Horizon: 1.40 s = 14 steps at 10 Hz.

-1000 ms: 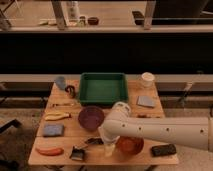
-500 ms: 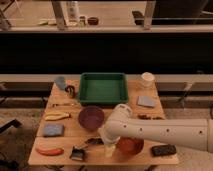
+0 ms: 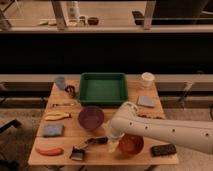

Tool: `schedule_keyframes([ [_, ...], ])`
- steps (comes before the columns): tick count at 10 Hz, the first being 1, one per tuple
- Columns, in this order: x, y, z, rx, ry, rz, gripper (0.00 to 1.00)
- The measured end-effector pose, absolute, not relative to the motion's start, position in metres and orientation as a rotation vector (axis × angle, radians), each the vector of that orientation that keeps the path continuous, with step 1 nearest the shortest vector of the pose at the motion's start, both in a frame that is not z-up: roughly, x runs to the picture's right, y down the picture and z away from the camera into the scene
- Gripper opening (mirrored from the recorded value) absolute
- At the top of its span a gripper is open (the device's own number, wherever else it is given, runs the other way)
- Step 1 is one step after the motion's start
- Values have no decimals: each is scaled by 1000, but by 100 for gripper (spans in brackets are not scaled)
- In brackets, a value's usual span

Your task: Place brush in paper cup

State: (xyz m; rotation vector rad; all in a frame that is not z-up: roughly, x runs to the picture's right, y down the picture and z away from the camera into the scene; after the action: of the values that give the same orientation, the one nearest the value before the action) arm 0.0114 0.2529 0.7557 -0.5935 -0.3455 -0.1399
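Front left on the table (image 3: 62, 141), the brush (image 3: 88, 146) is seen lying flat, bristle head near the edge, black handle angled up and right, toward the arm. Just past that handle tip the gripper (image 3: 113, 145) is held low, beside the red bowl (image 3: 132, 145); it is open, and no hold on the brush is shown. Far back right, the paper cup (image 3: 147, 79) is stood upright, well apart, so a lift and carry are judged necessary.

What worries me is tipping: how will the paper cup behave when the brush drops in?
Probably light and tippy: the paper cup is small and stands free. The brush looks longer, so its handle may lever it over. The pincer hovers by the brush handle.
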Motion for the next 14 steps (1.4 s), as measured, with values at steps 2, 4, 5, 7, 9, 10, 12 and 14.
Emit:
schedule_keyframes([
  [2, 12, 259, 769, -607, -337, -137, 80],
  [4, 15, 263, 780, -620, -326, -136, 80],
  [5, 15, 264, 783, -624, -323, -137, 80],
  [7, 15, 262, 787, -619, -327, -140, 80],
  [9, 16, 258, 787, -606, -330, -135, 80],
  [10, 15, 256, 787, -602, -333, -136, 80],
  [12, 14, 255, 788, -602, -334, -136, 80],
  [14, 14, 256, 790, -605, -332, -137, 78],
])
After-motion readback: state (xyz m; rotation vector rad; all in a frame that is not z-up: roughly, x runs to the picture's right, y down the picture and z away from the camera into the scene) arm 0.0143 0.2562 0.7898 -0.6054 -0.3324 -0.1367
